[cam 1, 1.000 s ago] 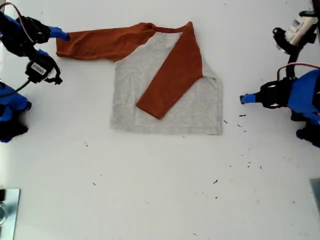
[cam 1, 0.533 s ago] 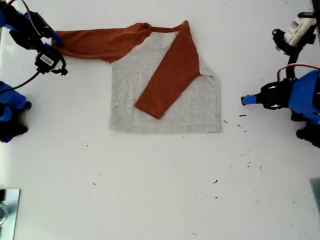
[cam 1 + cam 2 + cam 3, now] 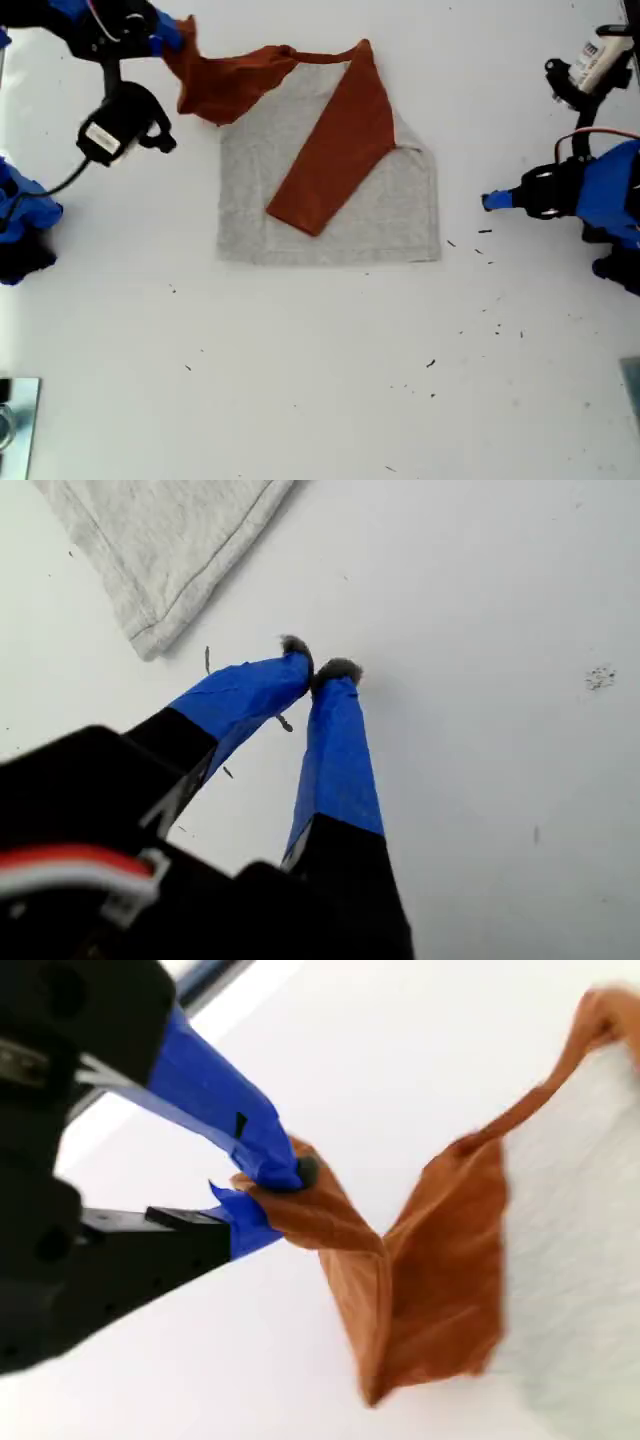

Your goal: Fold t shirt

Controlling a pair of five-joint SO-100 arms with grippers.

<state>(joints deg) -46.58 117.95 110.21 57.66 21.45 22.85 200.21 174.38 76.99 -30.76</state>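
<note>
Toward the ten o'clock part of the exterior view, the second claw (image 3: 172, 35) is pinched shut on the cuff end of one rust-orange sleeve (image 3: 225, 80) of the t shirt (image 3: 330, 200) and holds it lifted clear of the white tabletop (image 3: 320, 380); the second wrist view shows the cloth (image 3: 420, 1280) bunched between the blue-taped tips and hanging down in a loose fold. That raised hold reads as the start of carrying the sleeve inward over the grey body, since the other sleeve (image 3: 335, 150) already lies diagonally across the body, running from about one o'clock at the neckline down toward seven o'clock. The shirt itself lies flat just above the middle of the exterior view, its hem straight along the six o'clock side. At three o'clock in that view the first claw (image 3: 487, 200) sits low and well apart from the shirt, its tips closed together on nothing, as the first wrist view shows (image 3: 318, 670), with a grey hem corner (image 3: 150, 630) just ahead of it; it appears parked so as to leave the fold free. The tabletop is plain, matte white, and dotted with small dark specks (image 3: 495, 325) toward four and five o'clock. A metallic object (image 3: 15, 420) shows at the eight o'clock edge, too cropped to identify. Nothing of the wider room is visible.
</note>
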